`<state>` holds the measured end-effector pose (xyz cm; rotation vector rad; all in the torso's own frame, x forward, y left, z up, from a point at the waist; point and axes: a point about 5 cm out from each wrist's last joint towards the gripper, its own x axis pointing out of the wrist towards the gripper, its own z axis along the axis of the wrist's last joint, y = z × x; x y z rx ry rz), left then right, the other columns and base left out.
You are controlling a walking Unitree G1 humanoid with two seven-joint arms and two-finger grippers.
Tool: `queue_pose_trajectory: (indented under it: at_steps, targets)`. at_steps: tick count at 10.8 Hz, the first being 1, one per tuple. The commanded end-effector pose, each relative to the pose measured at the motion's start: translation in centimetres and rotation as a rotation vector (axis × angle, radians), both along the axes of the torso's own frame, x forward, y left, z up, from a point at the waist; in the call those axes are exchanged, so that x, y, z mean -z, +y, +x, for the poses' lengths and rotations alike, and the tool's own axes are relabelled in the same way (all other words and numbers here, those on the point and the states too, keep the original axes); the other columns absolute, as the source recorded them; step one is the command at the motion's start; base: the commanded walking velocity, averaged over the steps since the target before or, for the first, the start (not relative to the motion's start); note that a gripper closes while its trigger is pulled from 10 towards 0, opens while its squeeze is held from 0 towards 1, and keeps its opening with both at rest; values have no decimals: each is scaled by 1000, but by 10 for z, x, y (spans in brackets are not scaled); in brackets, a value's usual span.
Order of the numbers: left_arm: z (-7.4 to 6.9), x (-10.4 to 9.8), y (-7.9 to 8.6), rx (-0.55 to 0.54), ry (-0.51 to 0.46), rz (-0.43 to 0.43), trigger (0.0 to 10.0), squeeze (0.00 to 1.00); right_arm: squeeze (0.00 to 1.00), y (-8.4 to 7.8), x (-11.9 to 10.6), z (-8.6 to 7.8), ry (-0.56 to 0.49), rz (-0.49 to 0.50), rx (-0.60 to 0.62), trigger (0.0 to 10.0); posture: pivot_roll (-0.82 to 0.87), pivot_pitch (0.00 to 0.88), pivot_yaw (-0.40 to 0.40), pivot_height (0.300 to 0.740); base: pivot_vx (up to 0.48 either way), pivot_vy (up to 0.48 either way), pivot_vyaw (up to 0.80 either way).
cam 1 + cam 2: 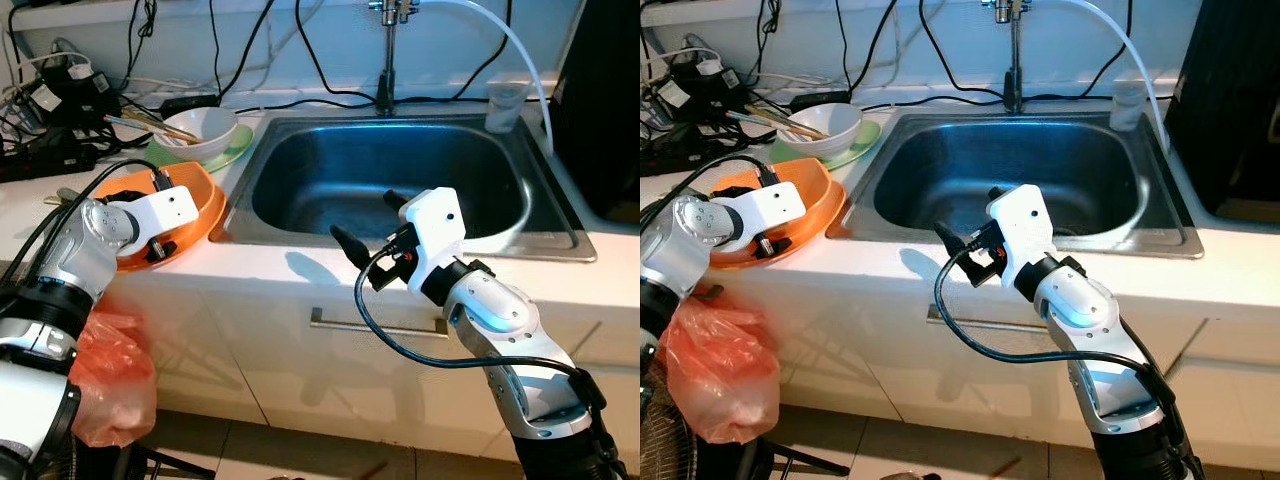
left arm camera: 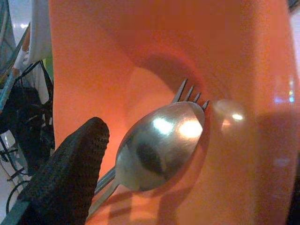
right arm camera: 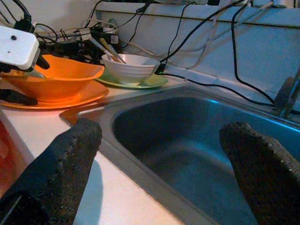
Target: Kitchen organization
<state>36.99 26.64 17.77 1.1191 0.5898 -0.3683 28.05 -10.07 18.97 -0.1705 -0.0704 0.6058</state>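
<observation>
An orange bowl [image 1: 207,192] stands on an orange plate [image 3: 75,99] on the counter left of the sink [image 1: 400,185]. A metal spoon [image 2: 159,145] and a fork [image 2: 190,93] lie inside the bowl. My left gripper [image 3: 36,79] is open at the bowl's near rim, one finger [image 2: 65,178] inside beside the spoon and the other outside over the plate. My right gripper [image 1: 370,220] hangs open over the sink's front edge with nothing between its fingers.
Behind the orange bowl, a white bowl [image 1: 205,125] with chopsticks sits on a green plate [image 1: 238,150]. A faucet [image 1: 387,60], a hose and a cup [image 1: 505,105] stand behind the sink. Cables and power strips [image 1: 50,100] crowd the back left. An orange plastic bag [image 1: 110,380] hangs below.
</observation>
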Motion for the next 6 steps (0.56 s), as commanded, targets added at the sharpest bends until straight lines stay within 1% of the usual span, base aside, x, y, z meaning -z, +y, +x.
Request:
queue_pose_trajectory:
  at_steps: [1,3,4,6]
  targets:
    - [1,0,1,-11,-18,-1,10000,1000,0,2,-4,2,-18,5,-2,10000,15,0,134,740,0,0,0]
    - [6,-7,1,-43,-100,-60,10000,1000,0,2,-2,1,-16,1,0,10000,13,0,136,740,0,0,0]
    - [6,-6,3,-59,-104,-65,10000,1000,0,2,-2,1,-15,1,0,10000,13,0,135,740,0,0,0]
    - [7,-5,10,-88,-168,-78,10000,1000,0,2,-1,0,-12,1,1,10000,13,0,138,740,0,0,0]
